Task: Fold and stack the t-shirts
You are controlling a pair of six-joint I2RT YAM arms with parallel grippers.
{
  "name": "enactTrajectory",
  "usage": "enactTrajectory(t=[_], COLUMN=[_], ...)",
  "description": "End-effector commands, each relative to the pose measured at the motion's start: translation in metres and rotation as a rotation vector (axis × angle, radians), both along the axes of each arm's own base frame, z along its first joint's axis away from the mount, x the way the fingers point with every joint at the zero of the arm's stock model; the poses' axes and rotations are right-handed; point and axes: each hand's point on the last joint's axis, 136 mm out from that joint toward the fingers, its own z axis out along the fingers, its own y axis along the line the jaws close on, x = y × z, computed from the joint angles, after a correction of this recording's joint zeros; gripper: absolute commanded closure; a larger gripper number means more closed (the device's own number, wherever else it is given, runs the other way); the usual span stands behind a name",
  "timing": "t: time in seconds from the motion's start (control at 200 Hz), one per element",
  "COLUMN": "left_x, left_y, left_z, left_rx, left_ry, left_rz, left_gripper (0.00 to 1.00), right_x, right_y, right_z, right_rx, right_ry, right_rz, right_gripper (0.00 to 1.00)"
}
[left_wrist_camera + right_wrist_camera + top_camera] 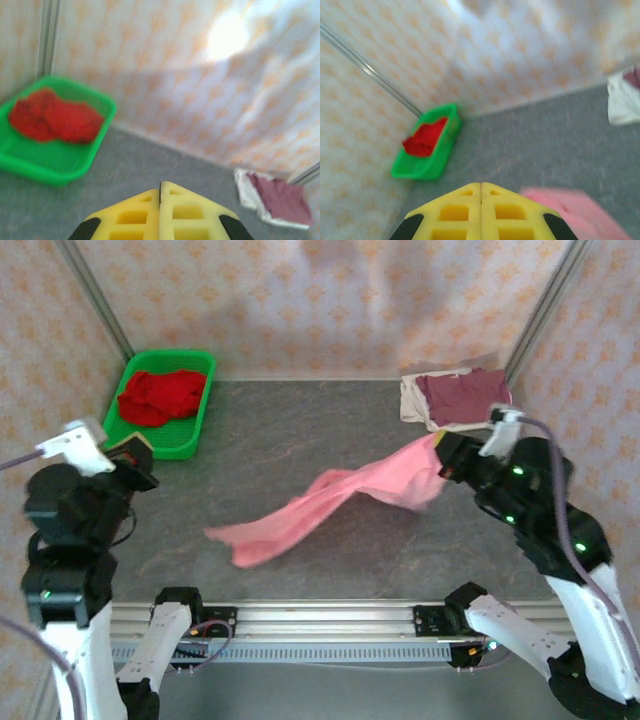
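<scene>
**Two shirts stacked, one spread loose, one waiting in the basket**

At far left, the green basket (172, 353) holds a crumpled red t-shirt (160, 395), not yet folded. The left hand (160, 187) hangs just in front of the basket, above the worktop (300, 430), with its yellow fingers pressed together and nothing between them.

Across the middle lies the salmon-pink t-shirt (320, 502), drawn out in a long diagonal. Its left end rests flat on the worktop and its right end rises toward the right hand (481, 186). That hand's fingers are closed tight and pink cloth shows just beside them. A fold is pinched between them.

In the far right corner, a maroon t-shirt (462, 395) lies folded on top of an off-white t-shirt (412, 400).

My judgement is that the task is about halfway done. The pink shirt needs flattening, folding and stacking, and the red one after it.

The worktop is dark grey and mottled like stone. Pale patterned walls (330, 300) enclose it, with metal posts (95, 295) in the corners. An aluminium rail (320, 618) at the near edge carries both arms.
</scene>
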Motion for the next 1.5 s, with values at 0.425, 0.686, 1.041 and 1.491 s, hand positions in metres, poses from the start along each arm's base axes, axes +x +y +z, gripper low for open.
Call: enactTrajectory(t=[0.425,0.686,1.041,1.491], left_x=[0.062,0.091,0.025,-0.041], left_y=[-0.09,-0.242,-0.407,-0.441], left_z=[-0.205,-0.293,-0.393,-0.437], left_rx=[-0.108,0.148,0.3,0.326], left_ry=[0.471,0.648,0.979,1.071], left_rz=[-0.466,-0.854,-1.3,-1.402], left_gripper=[0.54,0.4,0.25,0.24], right_x=[0.063,0.076,0.082,0.072], right_y=[-0.002,-0.047,-0.083,-0.082], right_z=[-0.07,-0.086,-0.125,-0.157], right_rx=[-0.135,-0.159,-0.11,-0.1], right_ry=[0.106,0.134,0.197,0.21], right_rz=[-0.178,-0.389,-0.509,-0.487], right_gripper=[1.0,1.0,1.0,1.0])
